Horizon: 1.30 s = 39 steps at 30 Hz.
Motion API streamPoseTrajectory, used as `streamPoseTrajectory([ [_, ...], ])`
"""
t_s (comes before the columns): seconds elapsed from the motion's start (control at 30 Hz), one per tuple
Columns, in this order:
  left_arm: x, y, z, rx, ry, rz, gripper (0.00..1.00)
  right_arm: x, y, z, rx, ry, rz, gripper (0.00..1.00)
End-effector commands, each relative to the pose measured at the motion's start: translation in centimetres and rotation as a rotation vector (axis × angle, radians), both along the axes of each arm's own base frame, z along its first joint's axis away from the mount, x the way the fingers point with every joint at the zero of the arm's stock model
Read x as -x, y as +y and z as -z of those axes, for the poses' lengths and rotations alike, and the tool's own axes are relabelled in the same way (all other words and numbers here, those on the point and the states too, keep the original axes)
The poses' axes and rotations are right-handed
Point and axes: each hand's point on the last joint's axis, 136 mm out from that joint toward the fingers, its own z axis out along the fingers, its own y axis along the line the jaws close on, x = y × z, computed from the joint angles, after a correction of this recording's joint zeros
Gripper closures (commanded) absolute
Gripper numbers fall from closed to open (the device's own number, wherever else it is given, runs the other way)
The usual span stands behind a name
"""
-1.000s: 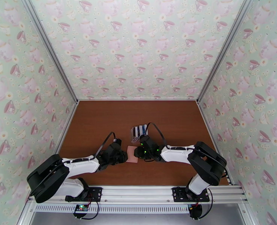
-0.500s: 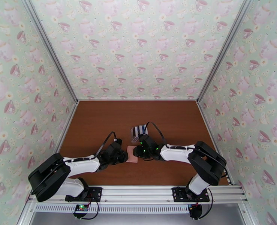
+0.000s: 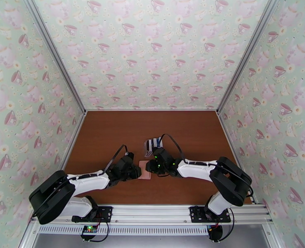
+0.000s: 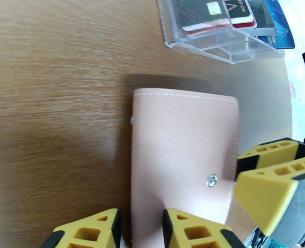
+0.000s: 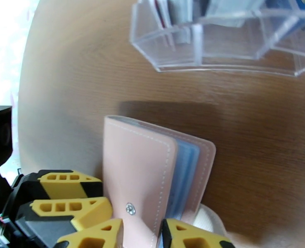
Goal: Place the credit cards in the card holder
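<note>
From the top view we've got both arms reaching in toward the middle of the bench [image 3: 111,133]. The left tool [image 3: 138,173] and right tool [image 3: 150,167] sit on opposite sides of the pink card holder [image 3: 144,172], which lies flat between them. Just behind it is the clear rack [image 3: 153,144] with the credit cards [image 3: 154,142] standing in it. It's too small here for us to judge either tool's opening.

The left wrist view is way clearer. The left tool [image 4: 140,215] has its fingers [image 4: 86,232] a narrow gap apart, straddling the near left edge of the card holder [image 4: 181,145]. One finger is off over bare bench and the other overlaps the pink cover. A sliver of bench shows in the gap, so we'd say it isn't pinching anything. Whether it presses down on the cover, we can't tell. The right tool [image 4: 239,170] is against the card holder's right edge, near the snap button [image 4: 211,180]. The credit cards [image 4: 222,13] are in the rack at the top.

In the right wrist view, the right tool [image 5: 142,228] is closed narrow on the pink front cover of the card holder [image 5: 135,162], and the pink fills the gap between its fingers. The cover is lifted a bit, so the pale blue pockets [image 5: 185,178] peek out behind it. The left tool [image 5: 98,195] is just beside the holder's left edge.
</note>
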Motion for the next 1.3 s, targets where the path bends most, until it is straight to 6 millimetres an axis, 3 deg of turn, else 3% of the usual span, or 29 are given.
streamPoseTrajectory([
  [0.0,-0.4,0.0,-1.1,0.003,-0.009,0.015,0.65,0.0,1.2,-1.9,-0.078,-0.003,-0.007,0.68],
  [0.53,-1.0,2.1,-2.7,0.019,-0.028,-0.01,0.57,-0.1,2.8,-3.4,-0.16,0.01,-0.032,0.68],
  [1.27,-0.4,7.9,-4.0,0.007,-0.053,-0.114,0.57,-0.1,7.4,-5.2,-0.226,0.01,-0.118,0.67],
])
